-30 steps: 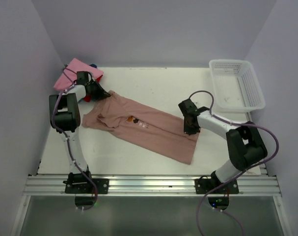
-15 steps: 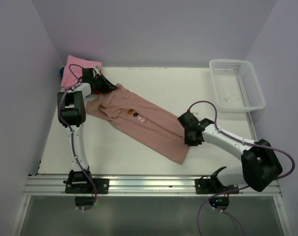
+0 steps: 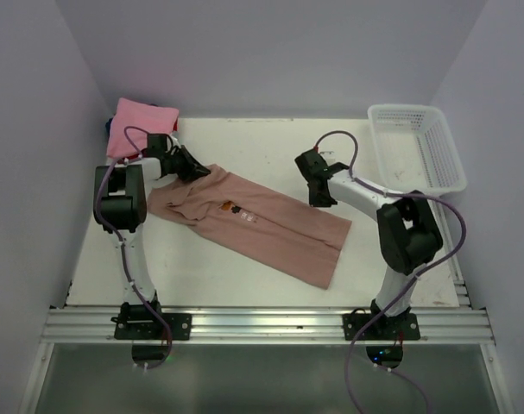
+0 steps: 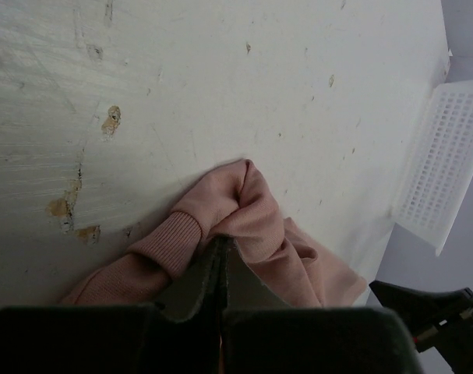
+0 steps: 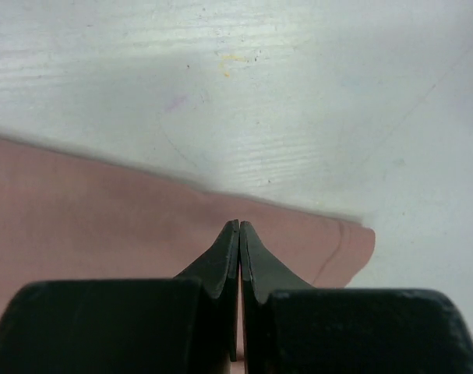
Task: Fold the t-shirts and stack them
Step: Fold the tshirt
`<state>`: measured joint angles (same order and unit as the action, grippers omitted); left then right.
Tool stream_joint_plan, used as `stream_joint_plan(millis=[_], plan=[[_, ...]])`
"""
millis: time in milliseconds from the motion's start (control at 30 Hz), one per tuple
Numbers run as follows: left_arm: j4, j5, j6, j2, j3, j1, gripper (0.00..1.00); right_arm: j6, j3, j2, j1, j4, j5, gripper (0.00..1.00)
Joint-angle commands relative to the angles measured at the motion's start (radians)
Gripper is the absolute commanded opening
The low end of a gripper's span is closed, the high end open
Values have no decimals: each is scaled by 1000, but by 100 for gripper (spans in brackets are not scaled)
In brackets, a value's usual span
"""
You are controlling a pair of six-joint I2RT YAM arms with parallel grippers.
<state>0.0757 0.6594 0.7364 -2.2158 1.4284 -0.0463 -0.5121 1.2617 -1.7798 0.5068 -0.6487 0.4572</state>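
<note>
Cloth in bright pink, a folded t-shirt, is seen at the far left corner of the table, close against the left wall. Just to its right the left hand is found low over the table, its two fingers pressed together. In the left wrist view a bunched fold of cloth with a ribbed edge is shown pinched between those fingers, so the upper end of the dusty-pink t-shirt is held there.

From that grip the dusty-pink t-shirt is laid out flat along a diagonal, running from the far left toward the near right of the table, with some wrinkling near the held end. A small print of a dark figure and white marks is visible on its chest.

Further right, the right hand is placed at the far edge of the shirt's lower part. Its fingers are seen fully closed in the right wrist view, the tips lying over the pink cloth close to its border; whether any cloth is caught between them cannot be told.

At the far right corner a white lattice basket is set, well apart from the shirt.
</note>
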Motion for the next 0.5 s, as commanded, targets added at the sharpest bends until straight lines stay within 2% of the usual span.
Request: stream_joint_plan(millis=[0,167,300,467], plan=[[70,-21,-43,18,1,2,0,21,42,-70,-5,17,-3,0],[85,-50,-45,27,6,2,0,1,-38,-63,-4,69,-43,0],[58,-86,-34,56,-51,6,0,-9,-93,-44,-5,89,-66,0],[44,-49,-43,-2,-40,22,0,-23,-163,-9,-2,107,-124,0]])
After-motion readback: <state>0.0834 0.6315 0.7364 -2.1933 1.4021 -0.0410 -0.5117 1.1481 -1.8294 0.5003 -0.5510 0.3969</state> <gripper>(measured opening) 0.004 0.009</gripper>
